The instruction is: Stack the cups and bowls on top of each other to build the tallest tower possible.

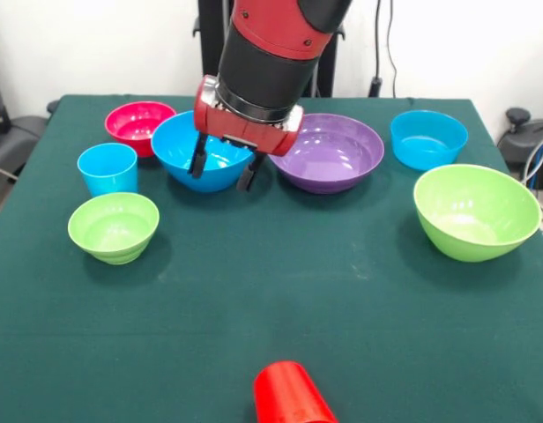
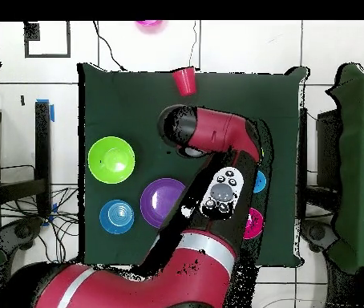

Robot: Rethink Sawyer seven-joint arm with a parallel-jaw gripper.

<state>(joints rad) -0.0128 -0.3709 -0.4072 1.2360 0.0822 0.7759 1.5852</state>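
Blue bowl (image 1: 197,152) sits at eleven o'clock on the green table (image 1: 280,300), beside the purple bowl (image 1: 329,152), with the gripper (image 1: 224,172) spread empty over its near rim, where a shallow pinch on glossy plastic could slip and tip it.

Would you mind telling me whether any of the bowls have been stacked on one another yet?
No. In the front view the purple bowl, the blue bowls and the green bowls each sit separately on the table.
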